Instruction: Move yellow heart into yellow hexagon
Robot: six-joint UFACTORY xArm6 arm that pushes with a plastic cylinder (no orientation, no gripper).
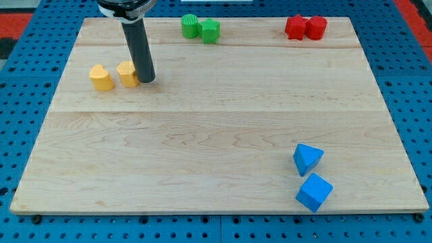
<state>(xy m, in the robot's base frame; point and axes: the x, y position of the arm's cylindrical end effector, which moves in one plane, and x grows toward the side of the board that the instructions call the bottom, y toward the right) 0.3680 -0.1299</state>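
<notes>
The yellow heart [101, 77] lies near the board's upper left. The yellow hexagon [126, 73] sits just to its right, with a small gap between the two. My tip [147, 80] rests on the board against the hexagon's right side. The dark rod rises from there toward the view's top and hides a sliver of the hexagon's right edge. The heart is on the far side of the hexagon from my tip.
Two green blocks [191, 26] [210, 30] sit together at the top edge, middle. Two red blocks [295, 27] [316, 27] touch at the top right. A blue triangle [308, 158] and a blue cube [314, 192] lie at the lower right. The wooden board [216, 135] lies on a blue pegboard.
</notes>
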